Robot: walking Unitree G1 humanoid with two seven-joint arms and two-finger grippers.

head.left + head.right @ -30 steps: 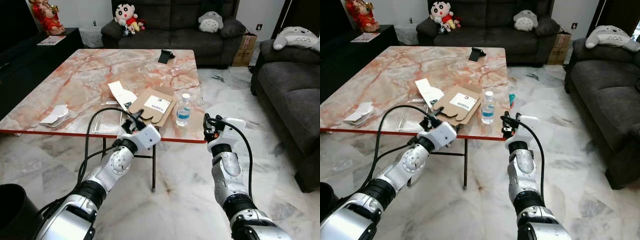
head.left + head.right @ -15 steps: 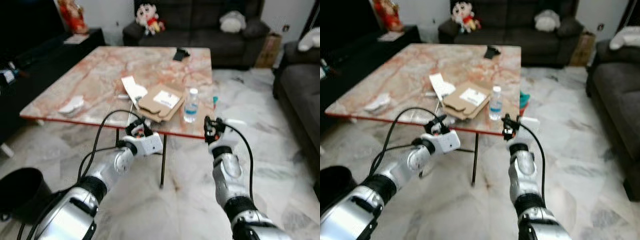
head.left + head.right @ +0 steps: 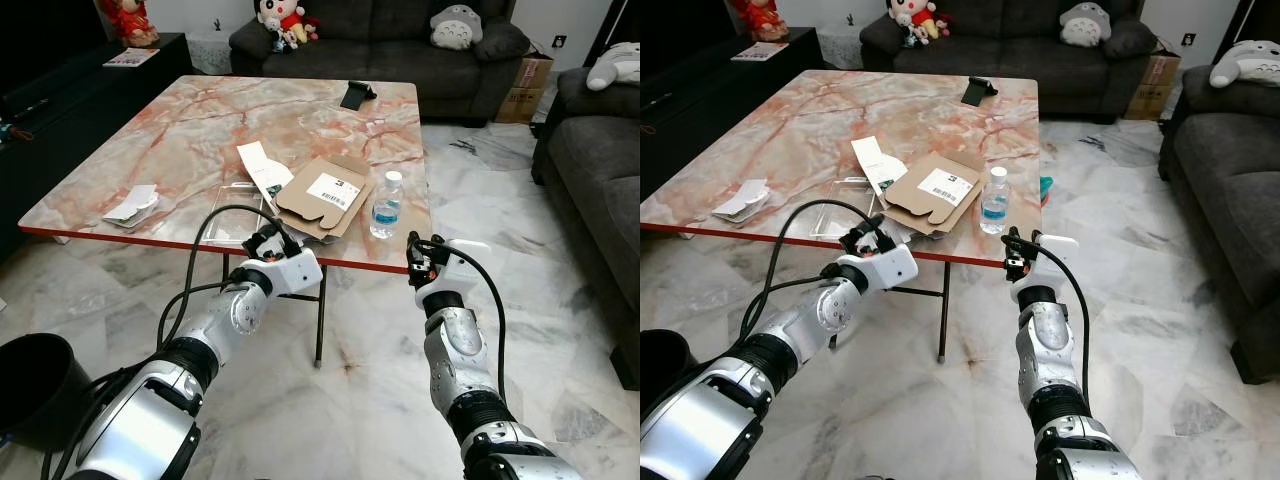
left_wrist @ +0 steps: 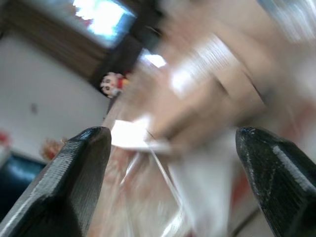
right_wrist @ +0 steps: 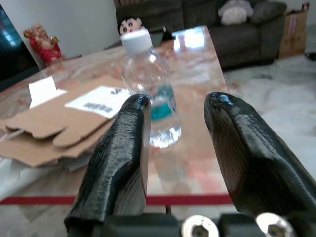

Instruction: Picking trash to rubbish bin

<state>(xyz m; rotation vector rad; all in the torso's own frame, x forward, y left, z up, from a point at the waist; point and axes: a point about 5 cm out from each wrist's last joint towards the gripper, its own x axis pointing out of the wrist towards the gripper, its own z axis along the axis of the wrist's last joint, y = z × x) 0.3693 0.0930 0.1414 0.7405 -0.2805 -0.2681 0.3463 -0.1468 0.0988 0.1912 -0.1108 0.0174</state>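
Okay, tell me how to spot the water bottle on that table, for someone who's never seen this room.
Find the big pink marble table in front of the dark sofa. Near its front right edge, just beyond the right gripper, the water bottle stands upright beside a flattened cardboard box. It is the only clear, upright thing there, with a white cap and blue label; everything near it lies flat.

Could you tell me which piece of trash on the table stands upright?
The clear water bottle, standing near the table's front edge; the flattened cardboard box and the papers lie flat.

text: none legible | cardboard box (image 3: pixel 322 197) label — barcode only, unreadable
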